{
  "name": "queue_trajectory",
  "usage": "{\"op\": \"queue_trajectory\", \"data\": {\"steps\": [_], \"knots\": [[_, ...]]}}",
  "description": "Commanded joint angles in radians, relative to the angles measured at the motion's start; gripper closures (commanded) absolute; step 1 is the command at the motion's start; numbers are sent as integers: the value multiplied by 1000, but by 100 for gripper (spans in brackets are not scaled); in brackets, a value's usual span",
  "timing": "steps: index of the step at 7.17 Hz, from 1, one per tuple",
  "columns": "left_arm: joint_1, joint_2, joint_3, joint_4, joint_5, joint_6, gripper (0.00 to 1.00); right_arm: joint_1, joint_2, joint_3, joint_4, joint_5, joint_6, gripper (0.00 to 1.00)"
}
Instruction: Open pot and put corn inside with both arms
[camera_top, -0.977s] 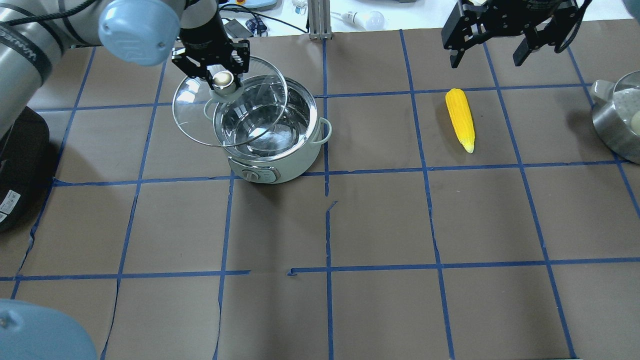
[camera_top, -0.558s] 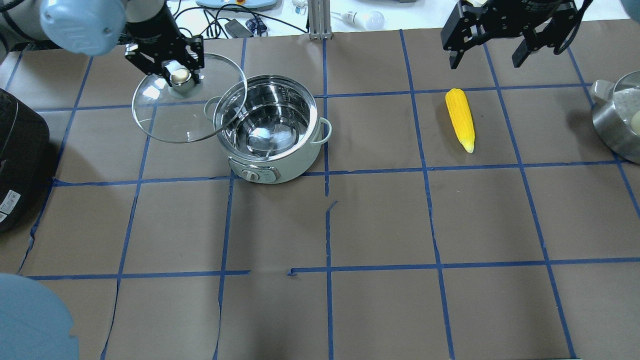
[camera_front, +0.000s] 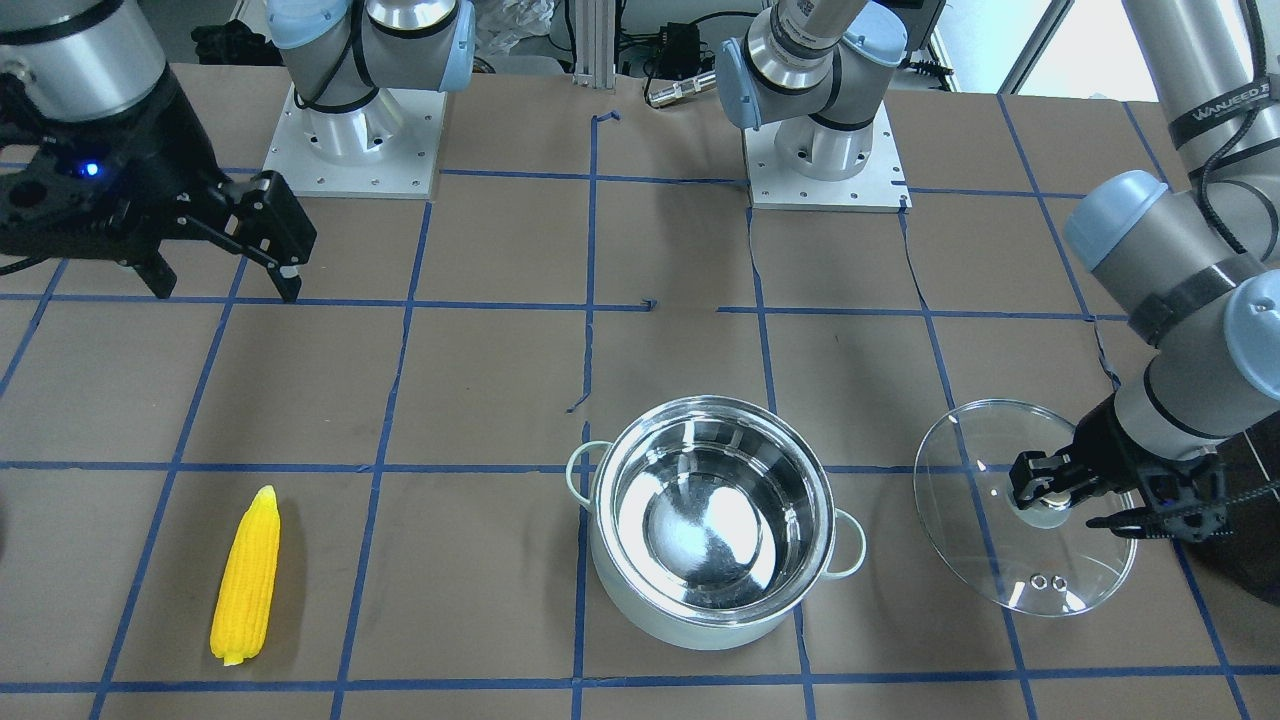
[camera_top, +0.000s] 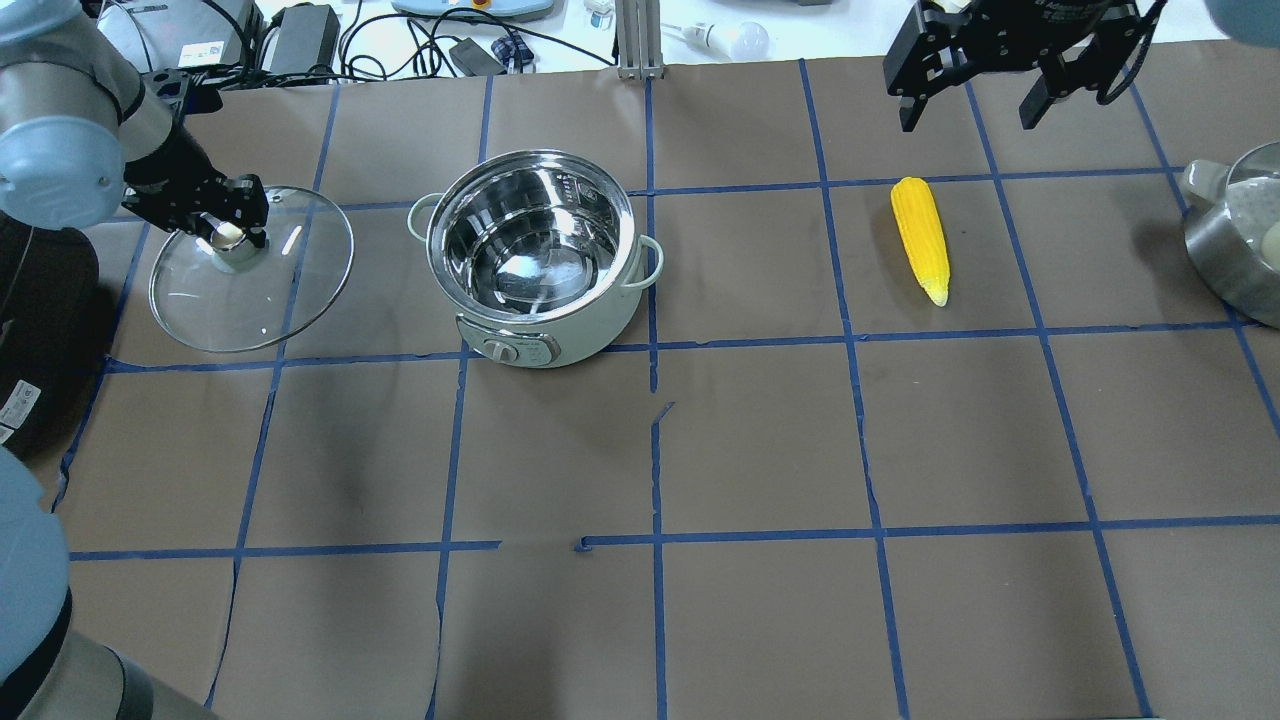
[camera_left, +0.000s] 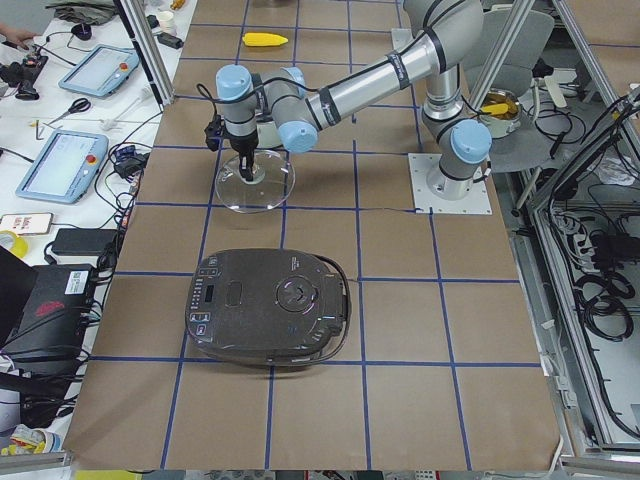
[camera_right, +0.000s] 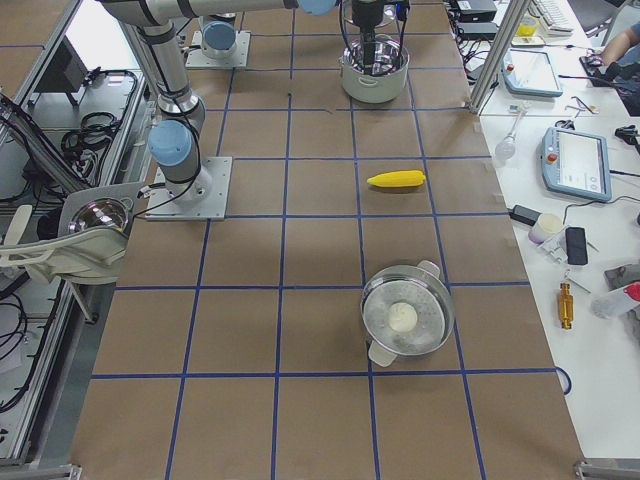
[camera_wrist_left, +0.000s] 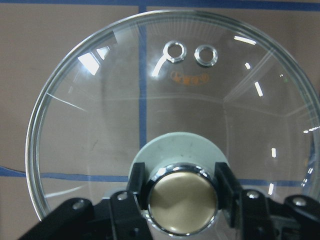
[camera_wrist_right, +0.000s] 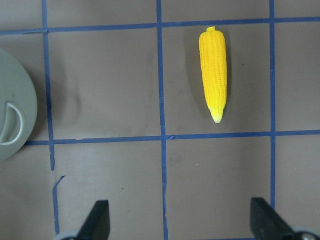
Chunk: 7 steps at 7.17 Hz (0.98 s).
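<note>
The mint-green pot (camera_top: 590, 325) stands open, its steel inside empty; it also shows in the front view (camera_front: 680, 625). My left gripper (camera_top: 228, 235) is shut on the metallic knob of the glass lid (camera_top: 270, 290) and holds it about level, low over the table, left of the pot and apart from it. The wrist view shows the fingers (camera_wrist_left: 137, 185) clamped on the knob, with the lid (camera_wrist_left: 200, 115) below. The yellow corn (camera_top: 921, 238) lies on the table right of the pot. My right gripper (camera_top: 968, 120) is open and empty, above and beyond the corn (camera_wrist_right: 213, 72).
A black appliance (camera_left: 270, 305) sits at the table's left end, close to the lid. A steel pot with a white ball inside (camera_top: 1240, 250) stands at the right edge. Blue tape lines grid the brown table cover.
My left gripper has carried the lid from over the pot to the left and down, fully off the pot. The right gripper has hardly moved.
</note>
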Motion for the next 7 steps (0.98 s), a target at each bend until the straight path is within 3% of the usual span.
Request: {"op": "queue_trajectory", "data": {"steps": [1, 4, 5, 6, 7], "knots": [[20, -28, -64, 79, -4, -12, 84, -53, 125, -5, -37, 0, -34, 0], [20, -43, -119, 147, -44, -4, 84, -144, 323, 10, -185, -8, -151, 0], [20, -43, -132, 161, -41, -4, 80, -144, 383, 12, -235, -2, -145, 2], [20, -46, -133, 159, -41, -7, 12, -142, 422, 39, -291, 3, -142, 4], [20, -46, -126, 159, -40, -18, 0, -141, 440, 114, -419, 13, -134, 4]]}}
